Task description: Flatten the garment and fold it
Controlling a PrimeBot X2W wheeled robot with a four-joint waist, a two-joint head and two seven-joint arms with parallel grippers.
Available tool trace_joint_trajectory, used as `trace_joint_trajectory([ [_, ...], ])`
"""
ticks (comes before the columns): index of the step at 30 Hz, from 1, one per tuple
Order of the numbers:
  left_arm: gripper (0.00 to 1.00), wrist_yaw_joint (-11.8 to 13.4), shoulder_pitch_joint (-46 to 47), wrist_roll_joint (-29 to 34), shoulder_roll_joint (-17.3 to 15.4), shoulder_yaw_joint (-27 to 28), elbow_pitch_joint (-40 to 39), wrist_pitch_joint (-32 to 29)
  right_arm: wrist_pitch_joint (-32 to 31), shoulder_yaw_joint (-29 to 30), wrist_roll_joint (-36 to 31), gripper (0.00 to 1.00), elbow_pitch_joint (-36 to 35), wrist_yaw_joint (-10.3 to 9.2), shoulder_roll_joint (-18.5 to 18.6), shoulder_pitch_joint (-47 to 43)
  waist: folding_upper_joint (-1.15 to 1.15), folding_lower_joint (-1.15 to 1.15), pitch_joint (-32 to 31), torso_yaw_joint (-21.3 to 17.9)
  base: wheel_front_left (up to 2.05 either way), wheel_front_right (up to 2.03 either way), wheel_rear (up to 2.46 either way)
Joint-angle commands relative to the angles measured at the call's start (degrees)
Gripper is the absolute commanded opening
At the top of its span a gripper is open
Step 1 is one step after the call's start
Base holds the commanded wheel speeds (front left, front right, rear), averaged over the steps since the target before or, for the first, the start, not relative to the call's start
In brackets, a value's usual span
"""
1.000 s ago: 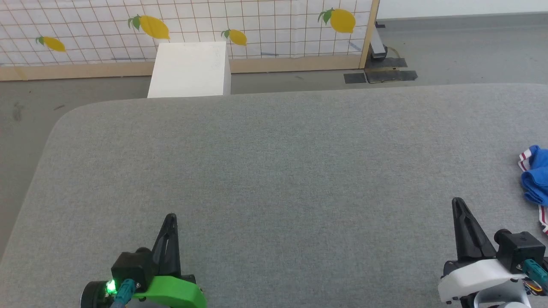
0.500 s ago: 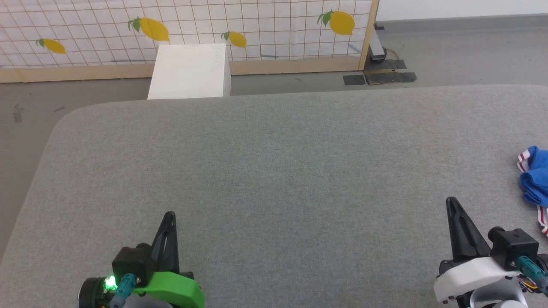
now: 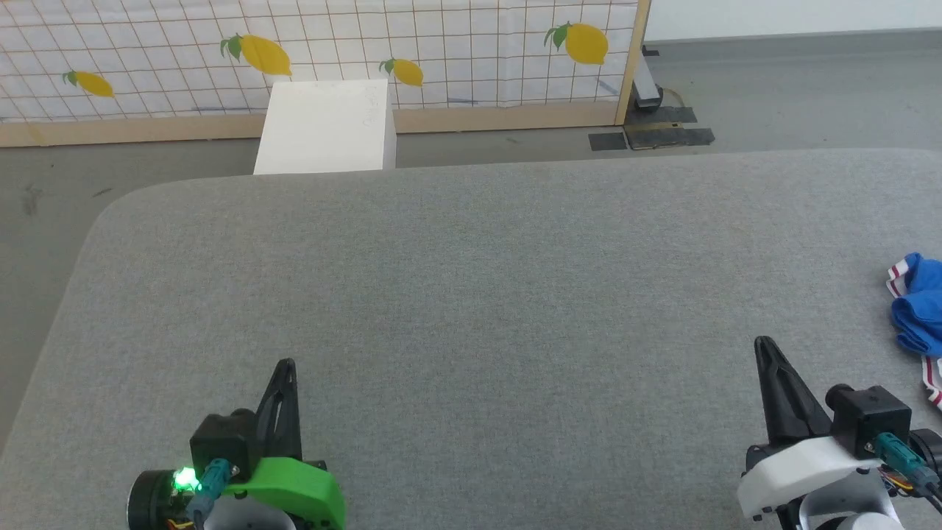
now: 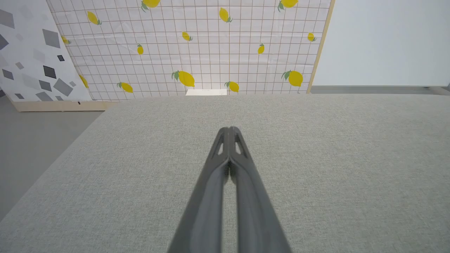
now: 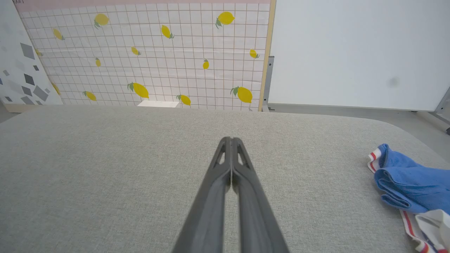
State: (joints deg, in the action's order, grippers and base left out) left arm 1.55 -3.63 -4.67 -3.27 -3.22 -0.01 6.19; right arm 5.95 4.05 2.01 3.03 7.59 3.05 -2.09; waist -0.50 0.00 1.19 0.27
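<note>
The garment [image 3: 918, 311] is a crumpled bright blue shirt with red-and-white striped trim, lying at the table's far right edge and cut off by the head view's border. The right wrist view has the garment [image 5: 409, 181] at its right side, bunched up with white fabric below it. My right gripper [image 3: 765, 347] is shut and empty, hovering to the left of the garment and apart from it; its tips [image 5: 231, 140] are pressed together. My left gripper [image 3: 287, 366] is shut and empty near the table's front left, tips together [image 4: 229, 129].
The grey fabric-covered table [image 3: 471, 294] spreads wide between the grippers. Beyond its far edge stands a white box [image 3: 324, 126] on the floor, before a lemon-print partition [image 3: 368, 44] with a wooden frame. Dark mats [image 3: 651, 136] lie on the floor at back right.
The head camera has shifted slightly, so the whole scene has slid a little left and down. Both grippers stay shut; the garment lies as before.
</note>
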Motion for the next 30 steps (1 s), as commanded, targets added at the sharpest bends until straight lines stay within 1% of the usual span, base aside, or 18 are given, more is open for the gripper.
trace_joint_trajectory([
  [1, 0.00, -0.45, 1.19, 0.64, 0.22, 0.32, 0.00, -0.34, -0.33, -0.32, -0.38, 0.00, -0.43, -0.06, -0.10, 1.03, 0.30, 0.00, -0.03, -0.01, 0.00, 0.00, 0.00],
  [30, 0.00, -1.09, 2.60, 2.96, 0.32, 1.99, 0.00, -3.71, -3.57, -2.47, -1.32, 0.00, -1.93, -0.08, -0.14, 1.64, 0.41, 0.00, -0.70, -0.16, 0.00, 0.00, 0.00],
])
